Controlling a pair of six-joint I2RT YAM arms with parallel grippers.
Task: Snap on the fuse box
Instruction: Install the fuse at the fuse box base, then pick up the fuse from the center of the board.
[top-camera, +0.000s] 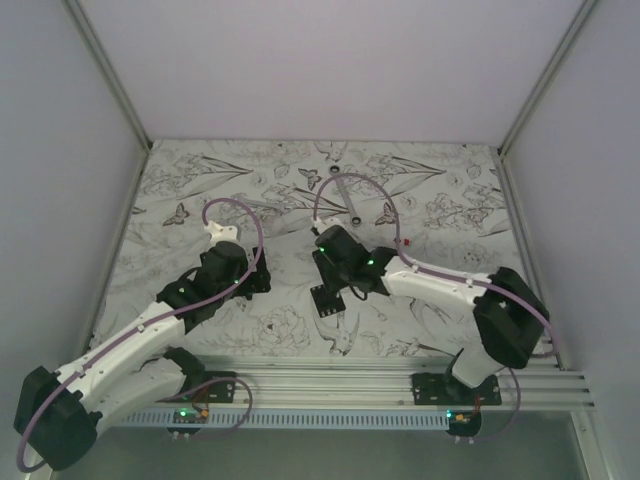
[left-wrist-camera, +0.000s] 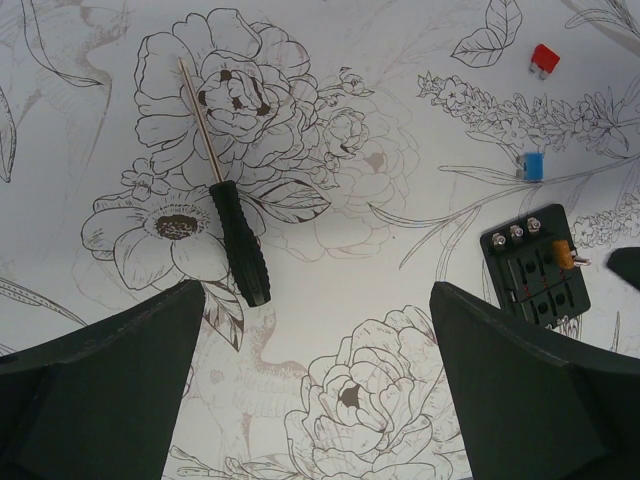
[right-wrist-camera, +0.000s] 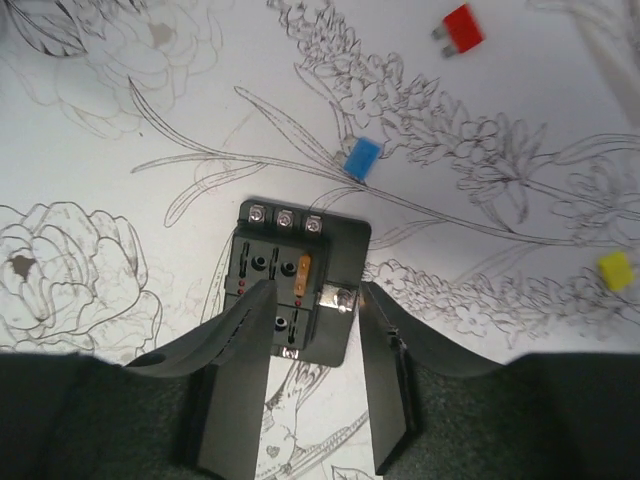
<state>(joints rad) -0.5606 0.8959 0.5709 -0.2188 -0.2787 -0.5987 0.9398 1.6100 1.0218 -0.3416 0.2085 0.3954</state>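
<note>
The fuse box lies flat on the flower-printed table. It is a black block with three screws along its far edge, an orange fuse in one slot and a metal tab on its right side. My right gripper hovers just over it with the jaws apart. Its left finger covers the box's near left corner and its right finger stands just right of the metal tab. Nothing is clamped. The box also shows at the right in the left wrist view. My left gripper is wide open over bare table, left of the box.
A black-handled screwdriver lies ahead of the left gripper. Loose fuses lie beyond the box: red, blue and yellow. Enclosure walls ring the table.
</note>
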